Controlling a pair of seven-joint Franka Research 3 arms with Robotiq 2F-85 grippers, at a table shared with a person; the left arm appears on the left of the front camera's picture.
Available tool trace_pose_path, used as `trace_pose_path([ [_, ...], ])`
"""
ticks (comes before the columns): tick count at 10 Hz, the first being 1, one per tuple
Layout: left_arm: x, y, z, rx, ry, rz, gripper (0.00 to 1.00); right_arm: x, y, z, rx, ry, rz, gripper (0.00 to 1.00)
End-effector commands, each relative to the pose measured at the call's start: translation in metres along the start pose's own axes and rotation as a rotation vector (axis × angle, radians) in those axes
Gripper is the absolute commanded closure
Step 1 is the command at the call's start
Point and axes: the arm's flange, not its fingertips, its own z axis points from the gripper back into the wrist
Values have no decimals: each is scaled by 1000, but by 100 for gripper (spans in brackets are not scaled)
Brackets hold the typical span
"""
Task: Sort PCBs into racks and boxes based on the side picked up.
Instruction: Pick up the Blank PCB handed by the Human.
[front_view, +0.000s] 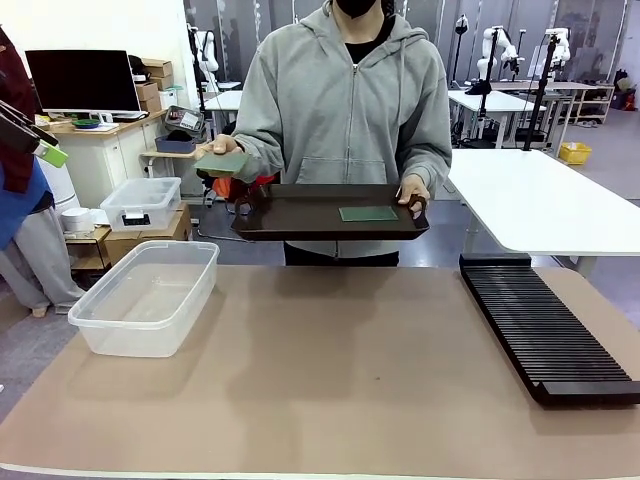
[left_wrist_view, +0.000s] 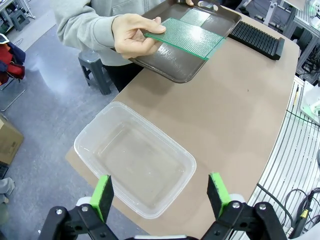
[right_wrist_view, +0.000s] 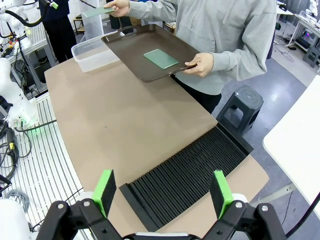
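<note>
A person at the far side holds a dark brown tray (front_view: 300, 222) with one hand (front_view: 413, 188); a squarish green PCB (front_view: 368, 213) lies on it. Their other hand (front_view: 226, 146) holds out a longer green PCB (front_view: 222, 163) level above the tray's corner; the same PCB (left_wrist_view: 187, 37) shows in the left wrist view, pinched at its end. The clear box (front_view: 145, 295) stands at the table's left, the long black rack (front_view: 545, 325) at its right. My left gripper (left_wrist_view: 161, 192) hangs open above the box (left_wrist_view: 135, 160). My right gripper (right_wrist_view: 162, 192) hangs open above the rack (right_wrist_view: 192, 180).
A smaller clear lidded tub (front_view: 140, 203) sits on a low stand behind the table's left. A second white table (front_view: 545, 200) stands at the back right. A dark stool (right_wrist_view: 242, 105) stands beside the person. The brown table mat (front_view: 340, 370) lies bare between box and rack.
</note>
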Motion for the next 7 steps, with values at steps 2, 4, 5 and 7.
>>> trace_pose_path([
  [2,-1,-1,-2,-4,2,0,0,-1,0,0,1,-1,2,0],
  [4,-1,-1,-2,-4,2,0,0,-1,0,0,1,-1,2,0],
  [5,0,0,0,0,0,0,0,-1,0,0,1,-1,2,0],
  [7,22,9,-5,-14,93,370,0,-1,0,0,1,-1,2,0],
])
